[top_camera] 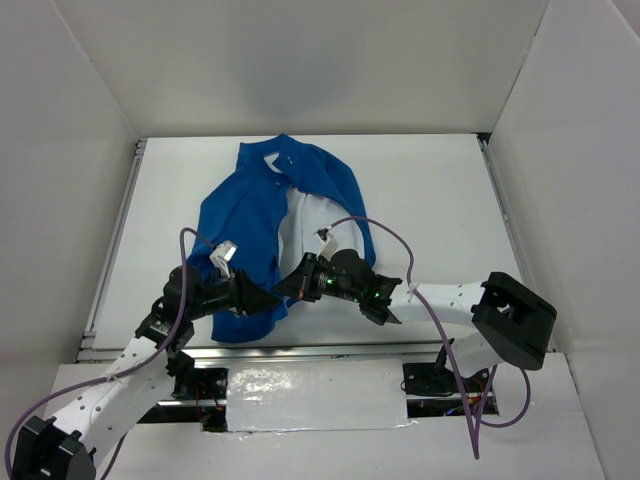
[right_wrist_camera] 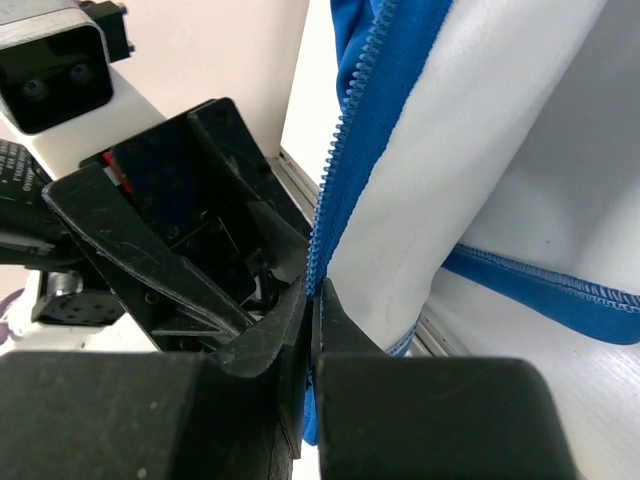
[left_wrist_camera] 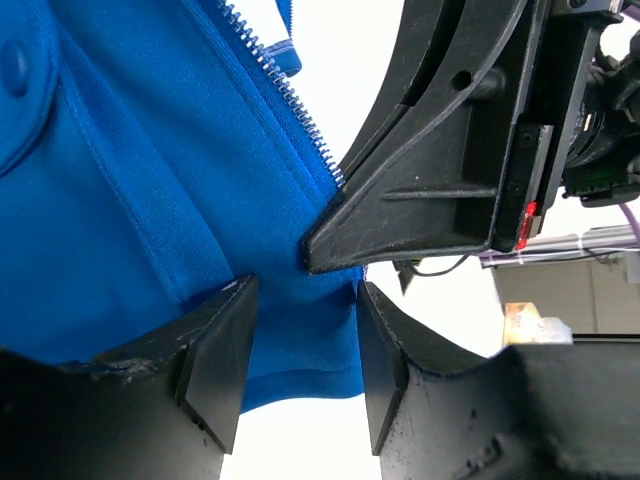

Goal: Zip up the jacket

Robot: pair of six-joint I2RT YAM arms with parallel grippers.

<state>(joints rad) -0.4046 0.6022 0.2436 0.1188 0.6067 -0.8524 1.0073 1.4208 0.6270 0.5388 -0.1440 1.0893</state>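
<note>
We are at the very start of the zip: the two bottom ends have to meet before anything can slide. One jacket (top_camera: 250, 225) lies on the bench (top_camera: 430, 200), towards the left and near the arms. It is open down the front with its white lining (top_camera: 305, 215) showing.

The right claw (right_wrist_camera: 312, 330) is clenched on the lower end of one front edge, right where the row of zipper teeth (right_wrist_camera: 335, 170) runs out. The left claw (left_wrist_camera: 300, 370) is released. Its fingers (left_wrist_camera: 215, 360) stand apart, astride the blue hem of the same front, and they pinch nothing that we can see. The two claws are nearly touching.

As we judge it, the next move is for the left claw to close on its hem and hold it taut. The right claw must then let go of this edge. We cannot make out the slider or the pull tab.

We count one garment, two claws, and one tooth row in each wrist view.
</note>
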